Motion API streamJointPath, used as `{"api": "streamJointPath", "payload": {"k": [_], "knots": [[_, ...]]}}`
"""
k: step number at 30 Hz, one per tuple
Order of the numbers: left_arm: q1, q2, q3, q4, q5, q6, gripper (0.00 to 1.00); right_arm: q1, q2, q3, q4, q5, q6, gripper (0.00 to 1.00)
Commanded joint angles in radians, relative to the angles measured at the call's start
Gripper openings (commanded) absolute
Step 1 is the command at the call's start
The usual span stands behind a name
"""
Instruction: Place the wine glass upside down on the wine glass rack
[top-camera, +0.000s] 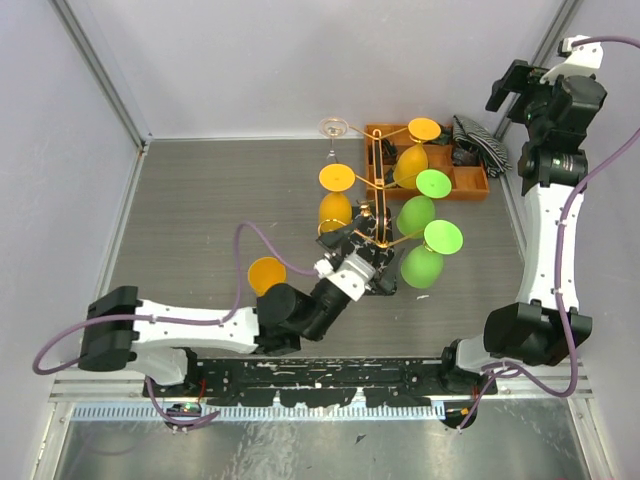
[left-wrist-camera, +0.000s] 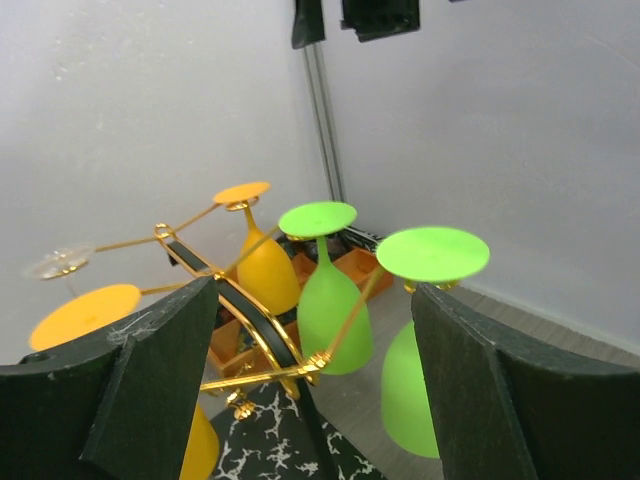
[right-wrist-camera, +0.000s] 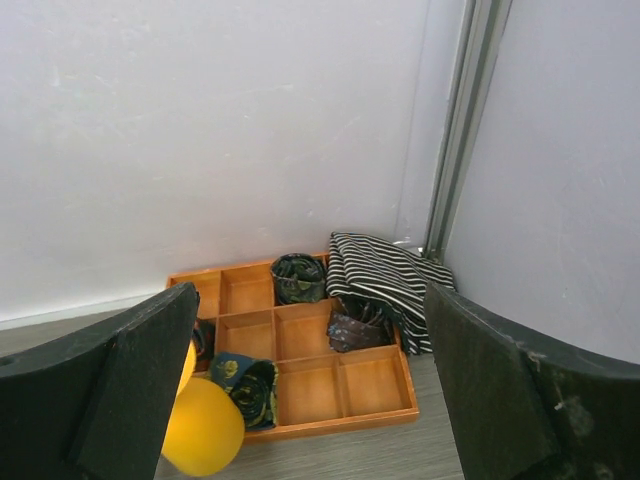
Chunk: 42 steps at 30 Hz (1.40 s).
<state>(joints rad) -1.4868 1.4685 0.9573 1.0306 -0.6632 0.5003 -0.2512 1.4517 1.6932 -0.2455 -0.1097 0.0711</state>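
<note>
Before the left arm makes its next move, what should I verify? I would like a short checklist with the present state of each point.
1. Left gripper open and empty: ok.
2. Right gripper open, empty, raised away from the rack: ok.
3. Nearest green glass hanging upside down on the rack: ok.
4. Left fingers free of the rack wire and the glasses: cannot tell; both are very close.
5. Orange glass on the table standing steady: cannot tell from above.
</note>
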Motion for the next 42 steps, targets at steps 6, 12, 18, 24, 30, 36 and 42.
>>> {"api": "streamJointPath", "payload": {"k": [6, 12, 18, 24, 30, 36, 42], "knots": [[0.205, -0.202, 0.254, -0.637, 0.083, -0.331, 0.95, 0.002, -0.046, 0.089, -0.067, -0.116, 0.132, 1.0], [0.4, -0.295, 0.319, -0.932, 0.157, -0.448, 0.98, 0.045, -0.03, 0.125, -0.132, -0.14, 0.158, 1.0], [0.59, -0.365, 0.349, -1.245, 0.26, -0.597, 0.99, 0.171, 0.081, 0.307, -0.303, -0.082, 0.115, 1.0], [0.646, -0.39, 0.361, -1.554, 0.278, -0.644, 1.0, 0.298, 0.106, 0.343, -0.332, -0.062, 0.123, 1.0], [0.651, -0.408, 0.324, -1.719, 0.267, -0.669, 1.0, 0.41, 0.124, 0.349, -0.361, -0.03, 0.103, 1.0], [0.677, -0.404, 0.274, -1.803, 0.256, -0.734, 0.99, 0.445, 0.105, 0.316, -0.344, 0.007, 0.095, 1.0], [0.791, -0.378, 0.231, -1.85, 0.376, -0.798, 0.99, 0.452, 0.084, 0.3, -0.331, 0.025, 0.095, 1.0]]}}
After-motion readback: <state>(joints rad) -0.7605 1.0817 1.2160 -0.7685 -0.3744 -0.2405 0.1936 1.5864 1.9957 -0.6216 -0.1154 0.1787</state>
